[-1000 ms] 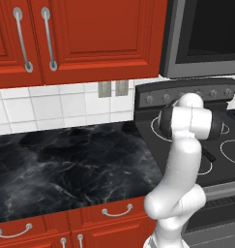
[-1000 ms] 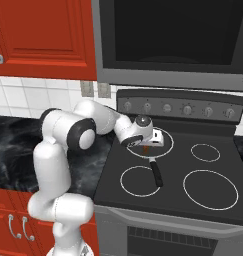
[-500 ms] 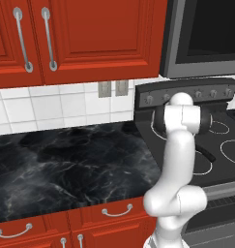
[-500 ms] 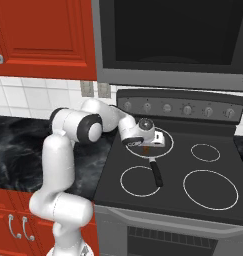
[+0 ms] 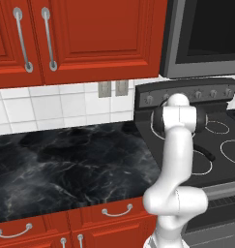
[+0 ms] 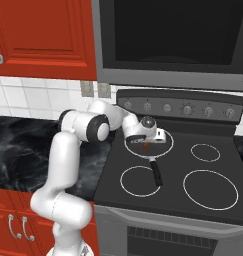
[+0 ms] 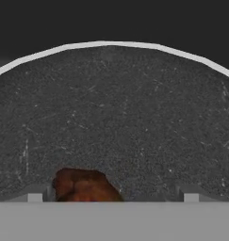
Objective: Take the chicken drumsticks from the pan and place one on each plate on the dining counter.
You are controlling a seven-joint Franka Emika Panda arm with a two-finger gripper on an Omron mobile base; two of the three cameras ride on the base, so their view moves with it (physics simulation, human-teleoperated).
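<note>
Two red cupboard doors [image 5: 66,38] with long metal handles hang over a black marble worktop [image 5: 66,164], and red drawers [image 5: 66,225] with curved pulls run beneath it. At three o'clock of the worktop stands a dark stove [image 6: 183,180] with white burner rings, a row of knobs on its back panel and a dark microwave [image 6: 173,40] above it. The white arm [image 6: 68,165] rises from the lower left of the right base view, bends at a dark elbow and reaches toward three o'clock over the stove's back left burner.

The pan [image 7: 116,113] sits on that burner; in the right base view its short black handle [image 6: 156,172] points toward five o'clock, across to the front left ring. The hand view looks down into its speckled dark floor, with the pale rim arching across twelve o'clock.

The gripper [image 7: 113,196] hangs low over the pan with its fingers [image 7: 35,196] spread wide and nothing between them touching either tip. One orange-brown drumstick [image 7: 83,186] lies on the pan floor at seven o'clock of the hand view, just beside the left fingertip and between the two tips. In the right base view a small brown piece [image 6: 146,148] shows under the hand; whether that is the same drumstick I cannot tell.
</note>
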